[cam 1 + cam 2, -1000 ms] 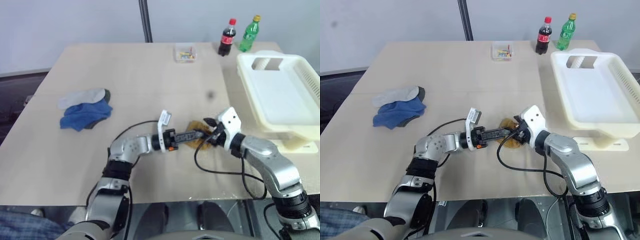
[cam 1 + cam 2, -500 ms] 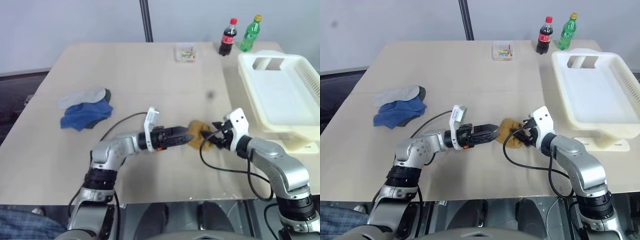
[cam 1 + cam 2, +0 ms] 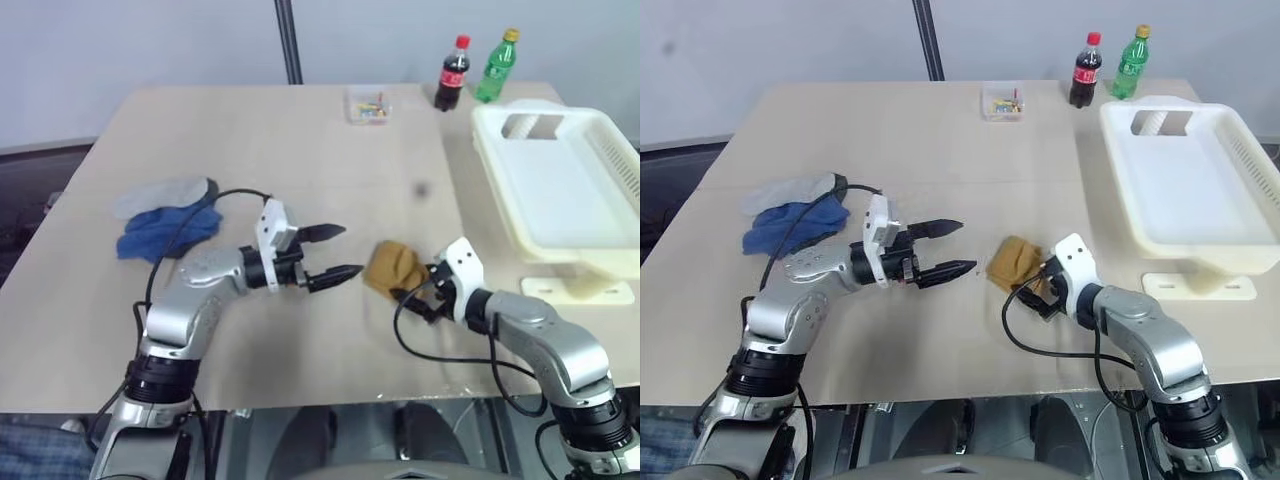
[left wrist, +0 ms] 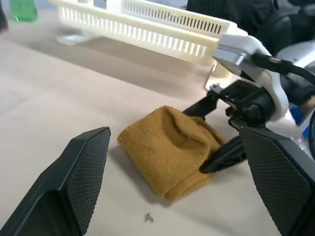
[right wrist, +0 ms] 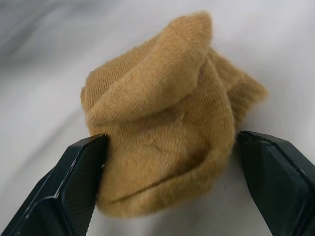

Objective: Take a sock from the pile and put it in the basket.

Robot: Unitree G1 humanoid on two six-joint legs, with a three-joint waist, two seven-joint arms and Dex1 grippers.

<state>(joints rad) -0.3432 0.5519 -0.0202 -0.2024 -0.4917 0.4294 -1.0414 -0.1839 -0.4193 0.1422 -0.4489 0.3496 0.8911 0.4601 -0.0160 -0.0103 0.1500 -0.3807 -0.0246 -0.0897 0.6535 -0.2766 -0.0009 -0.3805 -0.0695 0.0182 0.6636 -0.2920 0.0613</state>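
Note:
The mustard sock (image 3: 388, 267) lies crumpled on the table, apart from the pile (image 3: 160, 225) of blue and pale grey socks at the left. My right gripper (image 3: 408, 296) is low at the sock's right side and open; in the right wrist view its fingers (image 5: 74, 182) flank the sock (image 5: 157, 142) on both sides. My left gripper (image 3: 352, 250) is open and level, pointing at the sock from the left with a gap between them. The cream-white basket (image 3: 520, 220) stands at the table's right side, holding nothing.
A cola bottle (image 3: 455, 72), a green bottle (image 3: 498, 65) and a small clear box of coloured bits (image 3: 368, 105) stand along the far edge. A dark pole (image 3: 288, 40) rises behind the table. Black cables loop from both wrists over the tabletop.
My left gripper has drawn back to the left, away from the sock, and rolled. My right gripper has opened wider and sunk toward the table. The sock now sits bunched between them.

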